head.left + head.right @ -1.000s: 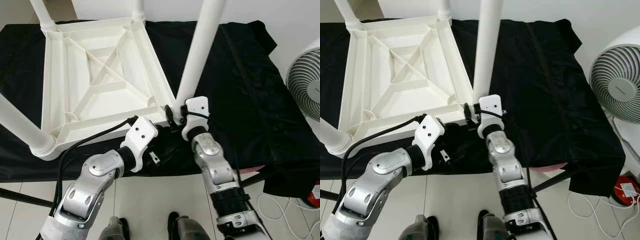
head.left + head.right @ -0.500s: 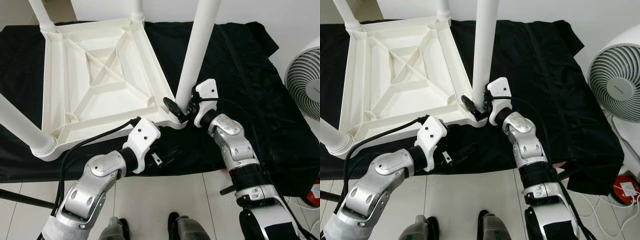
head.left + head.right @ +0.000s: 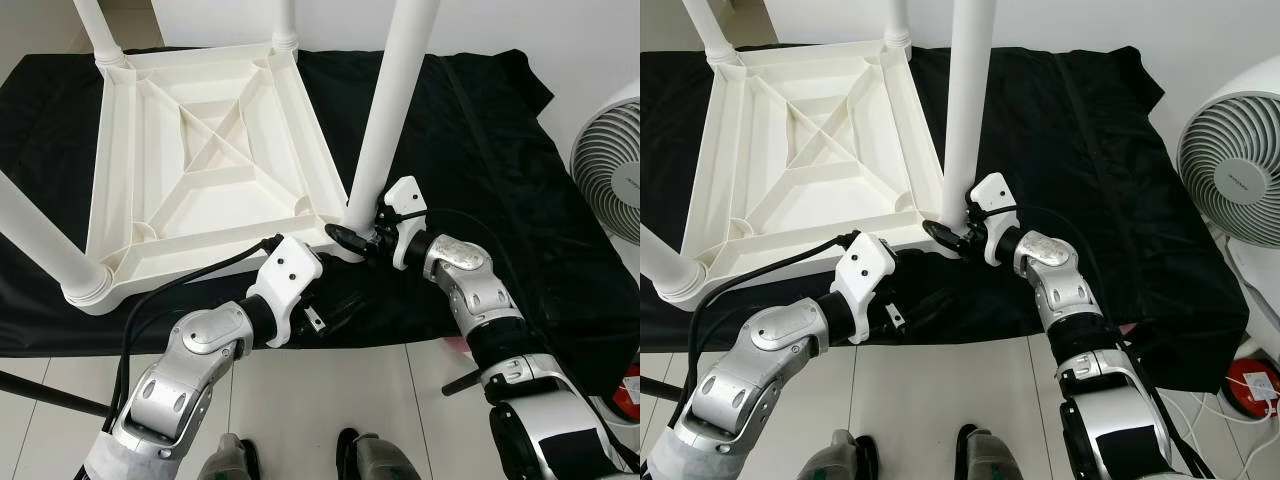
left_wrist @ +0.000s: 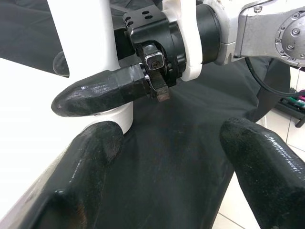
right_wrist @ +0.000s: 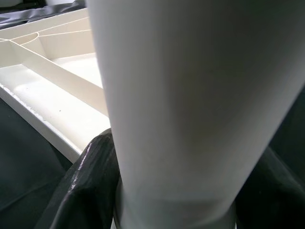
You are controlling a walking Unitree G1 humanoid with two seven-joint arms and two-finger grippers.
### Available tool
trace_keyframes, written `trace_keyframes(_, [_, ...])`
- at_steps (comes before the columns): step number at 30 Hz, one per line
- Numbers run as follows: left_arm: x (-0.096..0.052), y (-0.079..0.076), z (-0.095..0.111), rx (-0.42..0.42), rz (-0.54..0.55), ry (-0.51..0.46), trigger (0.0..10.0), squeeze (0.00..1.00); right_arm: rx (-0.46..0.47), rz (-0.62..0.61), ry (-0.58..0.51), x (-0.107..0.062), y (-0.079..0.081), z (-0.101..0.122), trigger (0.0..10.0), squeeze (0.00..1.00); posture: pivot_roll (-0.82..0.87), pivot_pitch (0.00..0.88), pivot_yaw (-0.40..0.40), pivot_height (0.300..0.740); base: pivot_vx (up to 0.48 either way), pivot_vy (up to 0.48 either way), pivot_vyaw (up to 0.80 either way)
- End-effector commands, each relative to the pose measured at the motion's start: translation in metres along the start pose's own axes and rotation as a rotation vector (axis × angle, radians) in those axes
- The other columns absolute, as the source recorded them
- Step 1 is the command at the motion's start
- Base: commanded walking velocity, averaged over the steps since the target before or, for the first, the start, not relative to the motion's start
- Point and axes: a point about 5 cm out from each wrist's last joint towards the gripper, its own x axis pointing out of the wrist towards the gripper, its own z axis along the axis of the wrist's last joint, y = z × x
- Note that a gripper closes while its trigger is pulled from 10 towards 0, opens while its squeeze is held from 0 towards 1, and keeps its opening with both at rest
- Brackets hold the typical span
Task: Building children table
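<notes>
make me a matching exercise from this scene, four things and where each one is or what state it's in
Things:
1. right tool
2. left tool
3. fan
4. white table

States:
a. upside down on the black cloth
b. open, holding nothing, near the table corner
c. clamped round the base of a table leg
d. on the floor, at the robot's right

Pairs: 1-c, 2-b, 3-d, 4-a

No readable text, label, brand, number or sign anywhere. Faint grey mark on the hub of the fan (image 3: 1241,179), too small to read.
</notes>
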Motion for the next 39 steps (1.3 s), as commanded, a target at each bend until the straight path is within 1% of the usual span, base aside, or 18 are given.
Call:
trace_keyframes(1, [-0.001, -0.001, -0.003, -0.003, 0.017, 0.005, 10.0, 0.0, -0.007, 0.034, -0.002, 0.001, 0.001, 0.0, 0.0, 0.0, -0.03, 0.117, 0.007, 0.74, 0.0, 0.0, 0.0])
trace_keyframes(2, [-0.001, -0.002, -0.003, -0.002, 0.014, 0.007, 10.0, 0.0, -0.018, 0.029, 0.002, 0.0, -0.001, 0.0, 1.5, 0.0, -0.03, 0.103, 0.005, 0.74, 0.0, 0.0, 0.0])
trace_keyframes(4, [-0.001, -0.002, -0.003, -0.002, 0.014, 0.007, 10.0, 0.0, -0.018, 0.029, 0.002, 0.0, -0.001, 0.0, 1.5, 0.0, -0.03, 0.103, 0.005, 0.74, 0.0, 0.0, 0.0])
trace_keyframes(5, [-0.001, -0.002, -0.003, -0.002, 0.012, 0.006, 10.0, 0.0, -0.024, 0.018, 0.008, -0.001, -0.004, 0.0, 10.0, 0.0, -0.03, 0.103, 0.005, 0.74, 0.0, 0.0, 0.0])
trace_keyframes(10, [0.0, 0.001, -0.002, 0.002, 0.018, 0.002, 10.0, 0.0, 0.016, -0.025, 0.004, -0.002, -0.006, -0.002, 10.0, 0.0, -0.03, 0.104, 0.004, 0.74, 0.0, 0.0, 0.0])
trace_keyframes(11, [-0.001, 0.001, -0.002, 0.003, 0.022, 0.001, 10.0, 0.0, 0.026, -0.067, 0.019, -0.001, -0.006, -0.004, 10.0, 0.0, -0.03, 0.104, 0.001, 0.74, 0.0, 0.0, 0.0])
trace_keyframes(16, [-0.001, 0.002, -0.002, 0.004, 0.024, 0.001, 10.0, 0.0, 0.021, -0.098, 0.027, 0.0, -0.004, -0.006, 10.0, 0.0, -0.02, 0.107, 0.001, 0.74, 0.0, 0.0, 0.0])
trace_keyframes(18, [-0.002, 0.001, -0.002, 0.002, 0.026, 0.002, 10.0, 0.0, 0.06, -0.224, 0.012, 0.006, 0.009, -0.005, 10.0, 0.0, -0.02, 0.122, -0.005, 0.74, 0.0, 0.0, 0.0])
trace_keyframes(19, [-0.002, 0.001, -0.002, 0.002, 0.026, 0.002, 10.0, 0.0, 0.06, -0.224, 0.012, 0.006, 0.009, -0.005, 10.0, 0.0, -0.02, 0.122, -0.005, 0.74, 0.0, 0.0, 0.0])
trace_keyframes(21, [-0.003, 0.0, -0.002, -0.004, 0.028, 0.002, 10.0, 0.0, 0.114, -0.332, 0.019, 0.011, 0.022, -0.007, 10.0, 0.0, -0.02, 0.124, -0.007, 0.74, 0.0, 0.0, 0.0])
trace_keyframes(22, [-0.003, 0.0, -0.002, -0.004, 0.028, 0.002, 10.0, 0.0, 0.114, -0.332, 0.019, 0.011, 0.022, -0.007, 10.0, 0.0, -0.02, 0.124, -0.007, 0.74, 0.0, 0.0, 0.0])
trace_keyframes(23, [-0.002, -0.001, -0.002, -0.005, 0.029, 0.003, 10.0, 0.0, 0.138, -0.408, 0.023, 0.012, 0.029, -0.009, 10.0, 0.0, -0.02, 0.124, -0.007, 0.74, 0.0, 0.0, 0.0])
trace_keyframes(24, [-0.002, -0.001, -0.002, -0.005, 0.029, 0.003, 10.0, 0.0, 0.138, -0.408, 0.023, 0.012, 0.029, -0.009, 10.0, 0.0, -0.02, 0.124, -0.007, 0.74, 0.0, 0.0, 0.0])
trace_keyframes(25, [-0.002, -0.001, -0.002, -0.006, 0.029, 0.002, 10.0, 0.0, 0.159, -0.529, 0.019, 0.014, 0.039, -0.012, 10.0, 0.0, -0.01, 0.126, -0.012, 0.74, 0.0, 0.0, 0.0])
trace_keyframes(30, [-0.002, -0.001, -0.002, -0.006, 0.03, 0.002, 10.0, 0.0, 0.16, -0.587, 0.036, 0.016, 0.047, -0.014, 10.0, 0.0, -0.01, 0.127, -0.013, 0.74, 0.0, 0.0, 0.0])
trace_keyframes(32, [-0.002, -0.001, -0.002, -0.008, 0.033, 0.0, 10.0, 0.0, 0.195, -0.658, 0.03, 0.021, 0.061, -0.013, 10.0, 0.0, -0.01, 0.127, -0.012, 0.74, 0.0, 0.0, 0.0])
trace_keyframes(38, [-0.003, -0.001, -0.002, -0.008, 0.034, 0.001, 10.0, 0.0, 0.199, -0.659, 0.021, 0.022, 0.063, -0.01, 10.0, 0.0, -0.01, 0.127, -0.012, 0.74, 0.0, 0.0, 0.0])
trace_keyframes(39, [-0.003, -0.001, -0.002, -0.006, 0.033, 0.003, 10.0, 0.0, 0.198, -0.66, 0.015, 0.02, 0.057, -0.011, 10.0, 1.0, -0.01, 0.122, -0.011, 0.74, 0.0, 0.0, 0.0])
